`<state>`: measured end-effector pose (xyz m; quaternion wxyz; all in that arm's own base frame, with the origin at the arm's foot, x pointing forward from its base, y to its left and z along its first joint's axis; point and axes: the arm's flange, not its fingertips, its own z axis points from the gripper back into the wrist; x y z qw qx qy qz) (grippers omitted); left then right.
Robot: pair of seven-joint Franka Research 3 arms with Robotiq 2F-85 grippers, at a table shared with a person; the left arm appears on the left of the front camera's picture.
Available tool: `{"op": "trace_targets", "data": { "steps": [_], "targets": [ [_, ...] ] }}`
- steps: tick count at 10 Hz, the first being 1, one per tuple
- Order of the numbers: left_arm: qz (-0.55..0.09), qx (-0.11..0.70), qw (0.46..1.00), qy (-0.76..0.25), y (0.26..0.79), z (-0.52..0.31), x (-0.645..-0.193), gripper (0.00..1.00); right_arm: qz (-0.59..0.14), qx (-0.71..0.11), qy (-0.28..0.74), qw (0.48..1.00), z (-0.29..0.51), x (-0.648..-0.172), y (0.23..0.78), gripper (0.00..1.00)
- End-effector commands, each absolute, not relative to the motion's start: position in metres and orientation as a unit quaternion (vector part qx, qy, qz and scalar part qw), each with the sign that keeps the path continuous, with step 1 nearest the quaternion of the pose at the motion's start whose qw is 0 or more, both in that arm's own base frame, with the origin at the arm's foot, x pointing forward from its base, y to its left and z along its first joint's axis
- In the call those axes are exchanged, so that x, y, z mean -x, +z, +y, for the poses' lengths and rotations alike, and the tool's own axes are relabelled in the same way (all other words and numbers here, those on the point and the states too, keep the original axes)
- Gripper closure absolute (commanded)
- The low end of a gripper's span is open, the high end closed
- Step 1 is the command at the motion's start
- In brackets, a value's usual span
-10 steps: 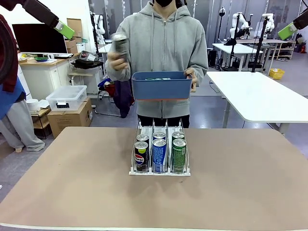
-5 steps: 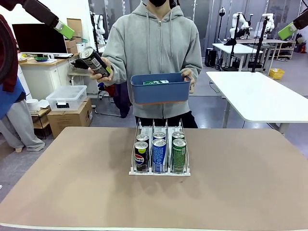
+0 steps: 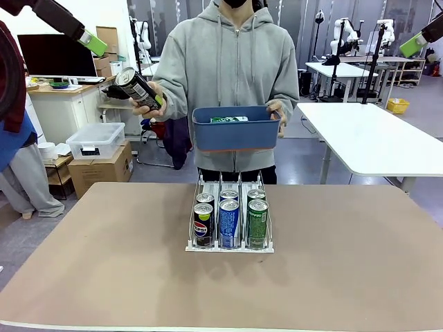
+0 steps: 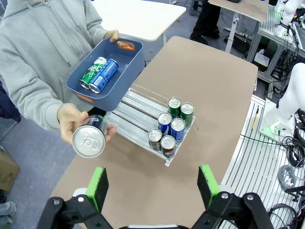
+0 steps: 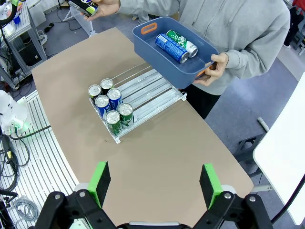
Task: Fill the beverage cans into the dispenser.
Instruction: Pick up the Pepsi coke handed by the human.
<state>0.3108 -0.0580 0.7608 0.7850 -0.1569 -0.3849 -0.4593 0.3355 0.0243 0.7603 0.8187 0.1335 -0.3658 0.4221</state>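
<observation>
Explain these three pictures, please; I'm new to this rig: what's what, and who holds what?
Two robot arms share a table with a person. The front picture looks across at the person. The other two look down from each arm's wrist, past the left tool and the right tool, both open and empty. On the table stands a clear rack holding six cans. The person grips a dark can in one hand and, in the other hand, a blue tub with two more cans.

A person (image 3: 235, 69) in a grey hoodie holds a blue tub (image 3: 234, 137) across the brown table (image 3: 104, 277).
</observation>
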Motion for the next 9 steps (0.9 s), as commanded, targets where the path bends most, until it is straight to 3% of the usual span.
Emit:
{"op": "trace_targets", "data": {
  "steps": [1, 9],
  "targets": [
    [-0.384, 0.157, 0.785, -0.459, 0.7602, -0.0574, -0.3104, 0.00, -0.366, -0.134, 0.422, 0.818, 0.0244, -0.3357, 0.7602, 0.00],
    [-0.384, 0.157, 0.785, -0.459, 0.7602, -0.0574, -0.3104, 0.00, -0.366, -0.134, 0.422, 0.818, 0.0244, -0.3357, 0.7602, 0.00]
  ]
}}
